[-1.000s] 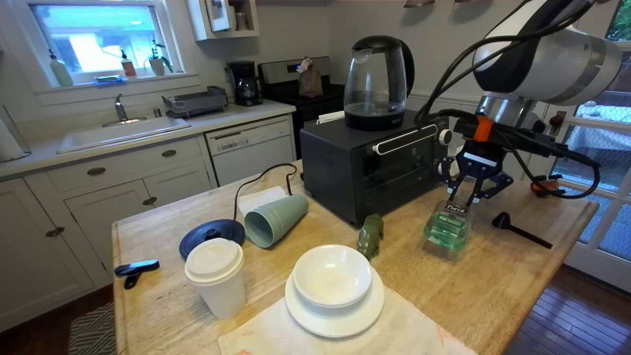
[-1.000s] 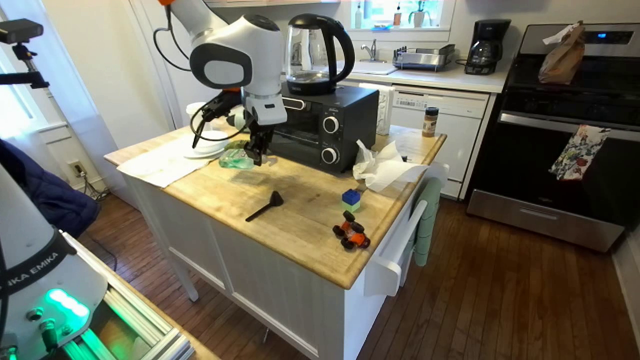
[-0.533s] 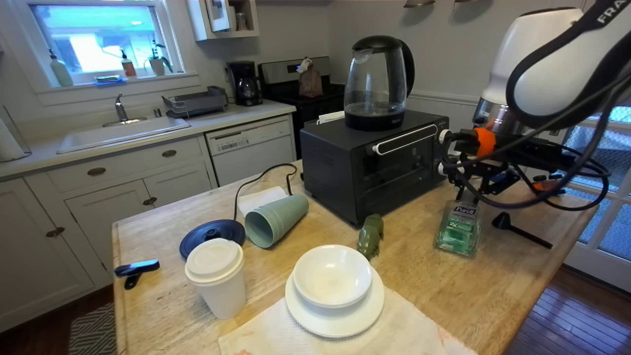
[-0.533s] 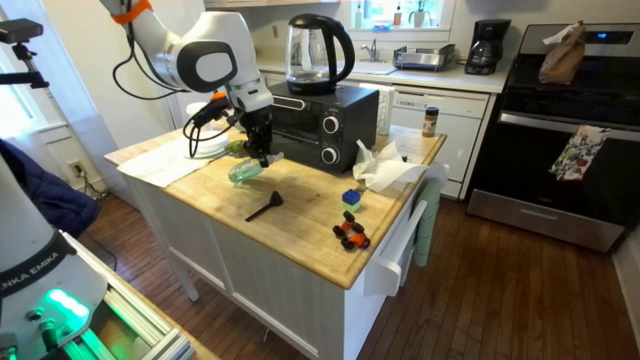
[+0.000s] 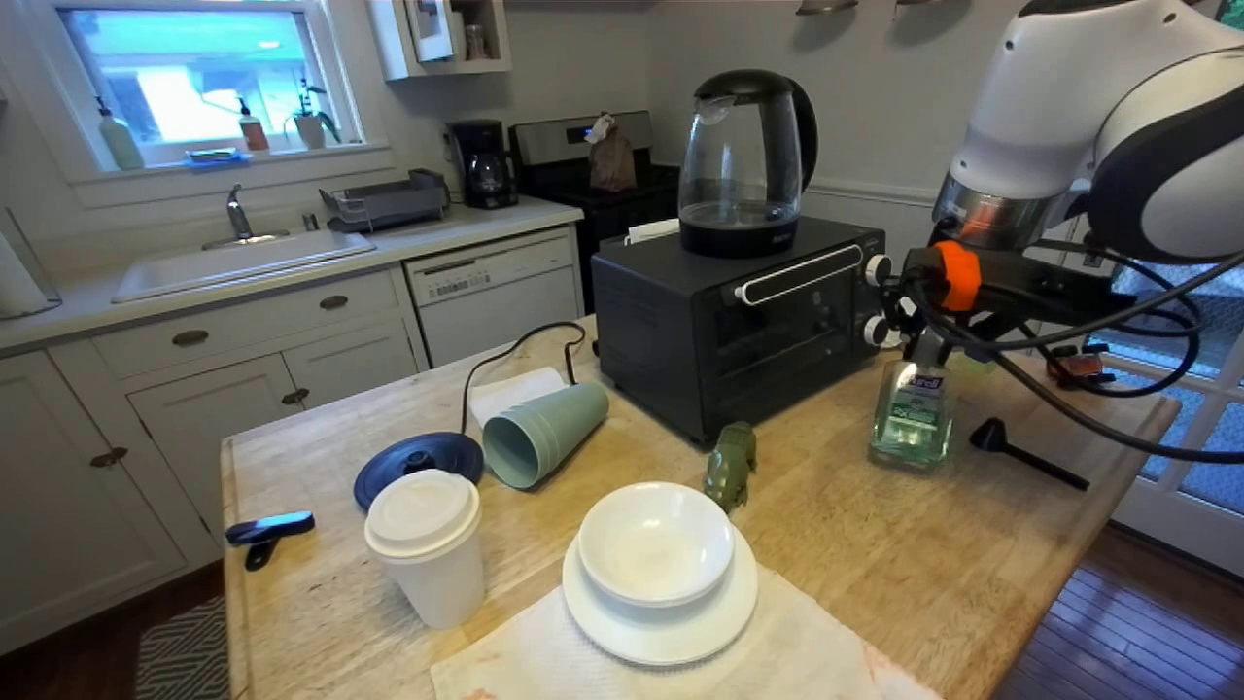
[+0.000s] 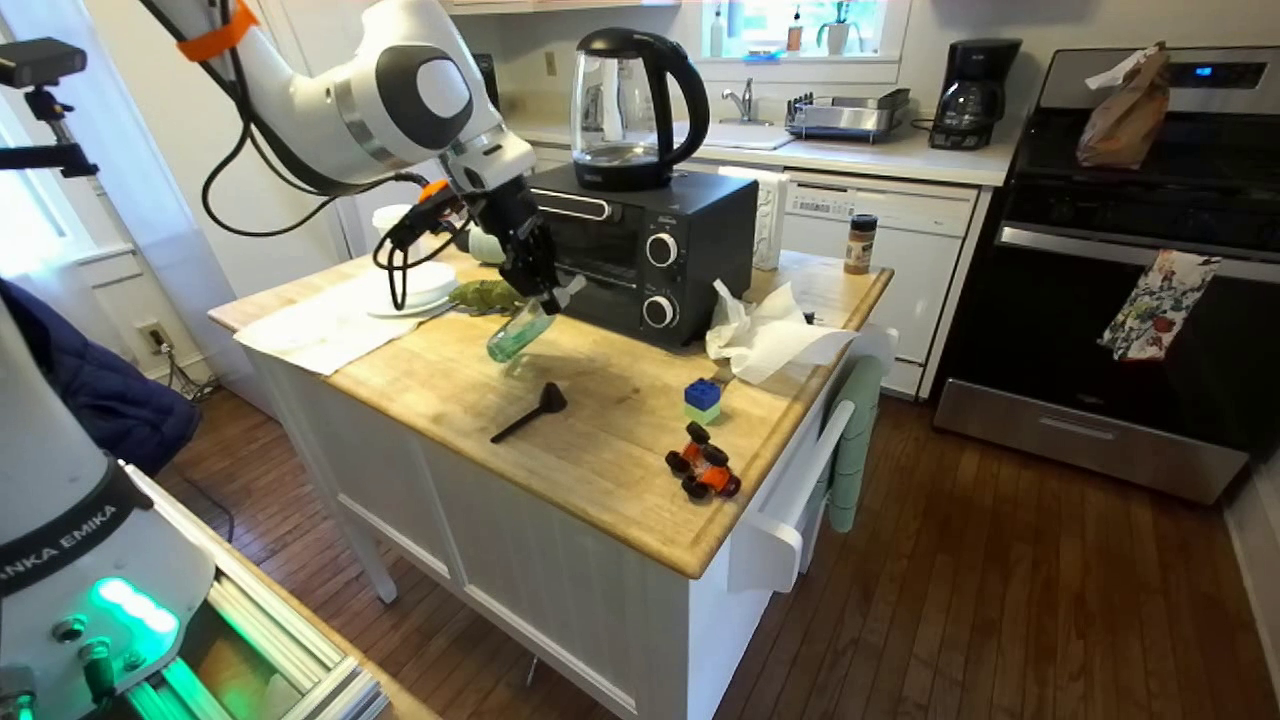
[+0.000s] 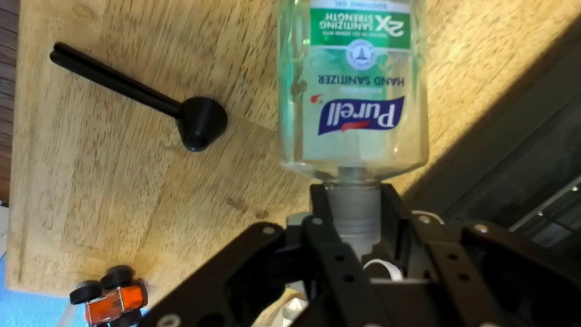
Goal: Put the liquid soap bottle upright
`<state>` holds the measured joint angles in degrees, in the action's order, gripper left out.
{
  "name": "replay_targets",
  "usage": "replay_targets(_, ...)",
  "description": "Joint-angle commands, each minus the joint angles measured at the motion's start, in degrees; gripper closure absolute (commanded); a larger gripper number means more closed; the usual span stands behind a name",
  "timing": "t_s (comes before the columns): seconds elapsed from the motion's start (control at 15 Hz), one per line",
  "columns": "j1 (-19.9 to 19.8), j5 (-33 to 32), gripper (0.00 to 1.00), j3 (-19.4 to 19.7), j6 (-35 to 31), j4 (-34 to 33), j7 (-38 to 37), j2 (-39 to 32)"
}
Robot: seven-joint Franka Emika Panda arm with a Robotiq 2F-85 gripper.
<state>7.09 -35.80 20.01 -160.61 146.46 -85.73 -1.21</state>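
Observation:
The liquid soap bottle is a clear green Purell bottle, seen in both exterior views (image 5: 911,425) (image 6: 519,333) and in the wrist view (image 7: 354,88). My gripper is shut on its pale neck and pump, with one finger on each side, in the wrist view (image 7: 350,193). In an exterior view the gripper (image 6: 548,298) holds the bottle tilted, base low toward the plates and pump up toward the oven. The base is close to the wooden table (image 6: 610,420); I cannot tell whether it touches. The pump's tip is partly hidden by the fingers.
The black toaster oven (image 5: 661,331) with a glass kettle (image 5: 743,170) stands close beside the gripper. A black scoop (image 5: 1030,454) lies near the bottle. A green toy (image 5: 731,467), white bowl (image 5: 657,544), toy car (image 6: 703,465), block (image 6: 702,395) and crumpled paper (image 6: 775,335) are also there.
The arm has risen and turned its wrist. The held bottle has swung from nearly lying flat to a steeper tilt, base down, and shifted away from the plates toward the scoop side.

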Motion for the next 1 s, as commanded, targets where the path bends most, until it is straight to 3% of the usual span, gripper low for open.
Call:
replay_targets(0.0,0.6,-13.2,0.92,-0.1,2.0,0.3,-11.6,3.6)
replay_targets(0.53,0.9,-38.9,0.92,-2.3,5.8,-0.5,-31.1,4.5)
replay_targets(0.93,1.3,-52.2,0.92,-4.1,9.5,-0.2,-41.4,3.4)
